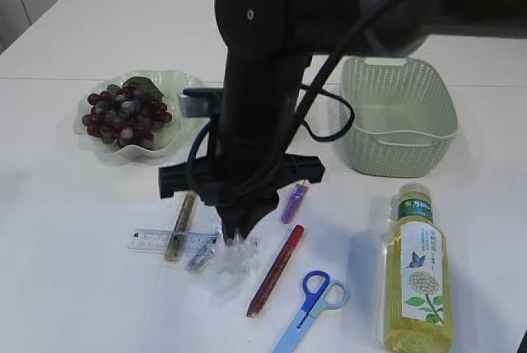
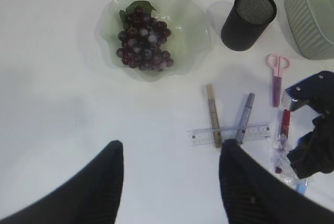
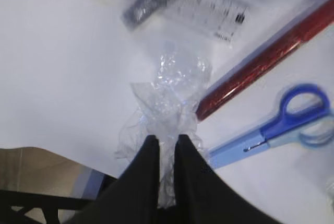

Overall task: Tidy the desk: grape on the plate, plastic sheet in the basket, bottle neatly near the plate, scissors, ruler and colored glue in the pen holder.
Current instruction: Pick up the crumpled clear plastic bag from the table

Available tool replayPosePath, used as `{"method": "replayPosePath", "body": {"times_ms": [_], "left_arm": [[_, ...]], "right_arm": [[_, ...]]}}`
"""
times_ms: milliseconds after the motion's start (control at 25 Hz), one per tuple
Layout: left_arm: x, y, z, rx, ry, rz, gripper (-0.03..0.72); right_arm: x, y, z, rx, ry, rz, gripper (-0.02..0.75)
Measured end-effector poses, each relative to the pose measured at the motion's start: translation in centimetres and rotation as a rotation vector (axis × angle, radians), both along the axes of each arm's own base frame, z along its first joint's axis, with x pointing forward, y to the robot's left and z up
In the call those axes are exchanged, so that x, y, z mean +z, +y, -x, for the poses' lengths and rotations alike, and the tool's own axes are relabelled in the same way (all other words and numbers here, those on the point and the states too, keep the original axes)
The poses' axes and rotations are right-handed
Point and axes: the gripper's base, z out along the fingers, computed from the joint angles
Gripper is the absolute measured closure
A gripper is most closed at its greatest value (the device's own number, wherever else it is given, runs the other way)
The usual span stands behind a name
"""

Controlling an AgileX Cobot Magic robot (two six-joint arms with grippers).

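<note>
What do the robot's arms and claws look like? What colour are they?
Both are black. The right arm is a thick, rounded tube with black cables looping beside it. Its right claw has two slim, flat black fingers. The left claw has broad, ribbed black fingers.

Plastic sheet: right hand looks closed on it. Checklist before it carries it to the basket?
1. Grip: right hand is pinched on the crumpled plastic sheet: ok.
2. Sheet free of neighbours: it hangs from the right hand, above the red glue stick and the ruler: ok.
3. Basket upright, and nothing shows in the part of its inside that is visible: ok.
4. Path to the basket: bottle lies on its side, in front of the basket, out of the way: ok.
5. Left hand open, apart from the sheet: ok.
</note>
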Motion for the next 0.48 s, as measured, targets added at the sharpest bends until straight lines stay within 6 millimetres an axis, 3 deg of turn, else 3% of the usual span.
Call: {"method": "replayPosePath", "body": {"times_ms": [240,480], "left_arm": [[0.0,0.0,0.0,0.002,-0.001,-0.004,0.263],[0.0,0.1,0.0,0.003,-0.001,-0.006,0.263]], "right_arm": [[4.0,0.4,-2.2,-0.010,-0.157,-0.040,0.647],[7.0,-1.3,-4.9,-0.074,-0.257,-0.077,0.647]]}}
